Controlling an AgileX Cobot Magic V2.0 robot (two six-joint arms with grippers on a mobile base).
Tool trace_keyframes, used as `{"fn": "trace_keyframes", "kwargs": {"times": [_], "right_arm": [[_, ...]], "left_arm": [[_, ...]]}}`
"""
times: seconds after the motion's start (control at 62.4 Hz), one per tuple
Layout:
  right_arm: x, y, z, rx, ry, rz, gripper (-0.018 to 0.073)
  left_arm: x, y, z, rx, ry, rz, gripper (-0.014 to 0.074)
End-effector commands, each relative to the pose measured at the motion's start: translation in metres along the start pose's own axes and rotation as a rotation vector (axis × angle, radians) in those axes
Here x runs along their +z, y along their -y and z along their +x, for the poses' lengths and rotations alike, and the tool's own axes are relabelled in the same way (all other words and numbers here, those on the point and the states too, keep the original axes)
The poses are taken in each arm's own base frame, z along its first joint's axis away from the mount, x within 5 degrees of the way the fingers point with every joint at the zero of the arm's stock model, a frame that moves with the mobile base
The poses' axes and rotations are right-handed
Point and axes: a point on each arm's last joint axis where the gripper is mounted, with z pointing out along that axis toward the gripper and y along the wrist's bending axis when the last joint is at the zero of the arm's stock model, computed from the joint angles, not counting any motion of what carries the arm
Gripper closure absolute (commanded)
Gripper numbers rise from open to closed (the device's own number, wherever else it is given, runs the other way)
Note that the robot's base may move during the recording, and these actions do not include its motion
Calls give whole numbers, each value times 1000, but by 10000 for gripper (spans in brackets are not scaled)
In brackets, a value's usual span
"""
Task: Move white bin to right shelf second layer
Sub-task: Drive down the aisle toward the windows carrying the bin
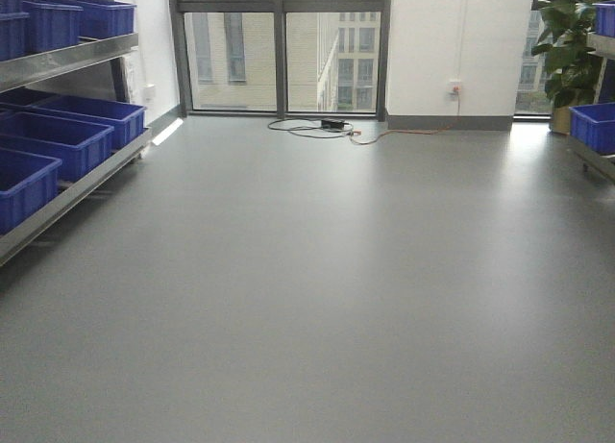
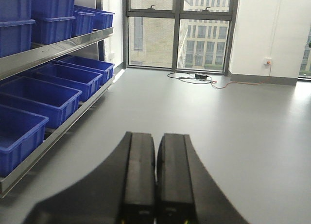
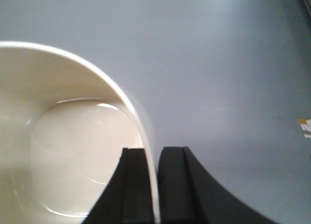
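Observation:
In the right wrist view my right gripper point(image 3: 154, 153) is shut on the rim of the white bin point(image 3: 73, 151). One finger is inside the wall and one outside. The bin is cream-white and empty, held above the grey floor point(image 3: 218, 63). In the left wrist view my left gripper point(image 2: 156, 139) is shut and empty above the floor. The roller level of the right shelf is not visible. Only the edge of a rack point(image 1: 596, 159) at the far right shows in the front view. Neither gripper nor the bin shows in the front view.
A steel rack point(image 1: 72, 188) with several blue crates point(image 1: 58, 140) lines the left side; it also shows in the left wrist view point(image 2: 58, 129). A blue crate point(image 1: 593, 126) and a potted plant point(image 1: 567, 49) stand at far right. Cables point(image 1: 332, 128) lie by the window.

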Motion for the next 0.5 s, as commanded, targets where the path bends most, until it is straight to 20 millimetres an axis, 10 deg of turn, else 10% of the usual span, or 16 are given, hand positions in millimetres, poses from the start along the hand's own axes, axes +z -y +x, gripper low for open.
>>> {"fn": "trace_keyframes", "kwargs": {"times": [0.0, 0.481], "right_arm": [[-6, 1, -16, 3, 116, 5, 503], [-6, 1, -16, 3, 116, 5, 503]], "left_arm": [[-1, -1, 1, -10, 72, -5, 512], [-1, -1, 1, -10, 72, -5, 512]]}}
